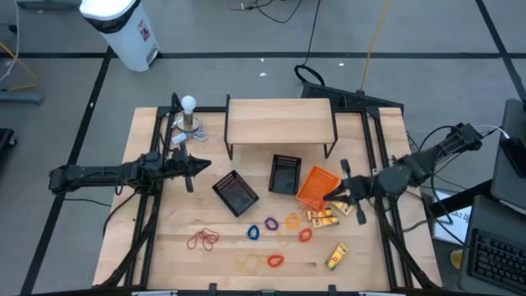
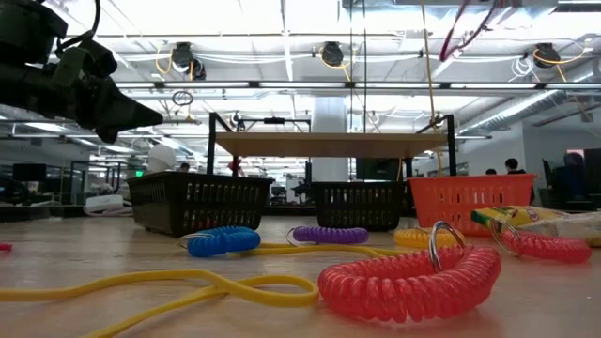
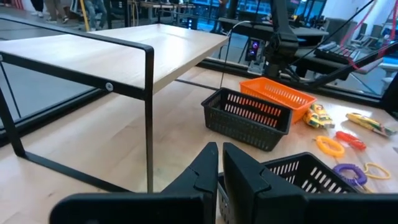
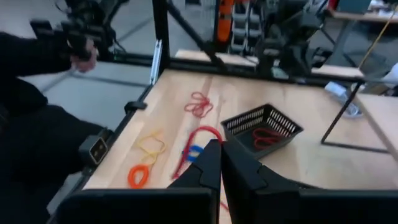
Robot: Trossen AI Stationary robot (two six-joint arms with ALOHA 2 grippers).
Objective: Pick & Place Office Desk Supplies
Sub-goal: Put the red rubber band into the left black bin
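- Closest to the low camera lies a red coiled loop [image 2: 413, 280] with a metal ring, on the wooden surface [image 1: 164, 247], with a yellow band [image 2: 188, 286] trailing beside it.
- Behind the red coiled loop, toward the wooden riser shelf [image 1: 279, 122], sit a blue coil [image 2: 223, 240], a purple coil [image 2: 329, 234] and a yellow coil [image 2: 418, 238].
- Seen from above, the loose loops spread in front of the riser shelf: a red band tangle [image 1: 203, 239], a blue-purple pair [image 1: 260, 228], orange loops [image 1: 305, 234] and an orange ring [image 1: 274, 261].
- Yellow packets [image 1: 323, 216] lie just beside the orange tray [image 1: 316, 187]; another yellow packet [image 1: 337, 256] lies farther from the riser shelf, near the surface's front edge.
- Two black mesh trays stand in front of the riser shelf: one tilted tray [image 1: 235, 193] holding a red band, and one straight tray [image 1: 285, 174] next to the orange tray.
- Left claw [image 1: 197, 165] hovers beside the tilted tray, on the side away from the orange tray, its fingers nearly together and holding nothing.
- Right claw [image 1: 333, 194] sits at the orange tray's edge, above the yellow packets, fingers pressed together and holding a red band.
- White ball on a stand [image 1: 189, 115] stands beside the riser shelf's left end.
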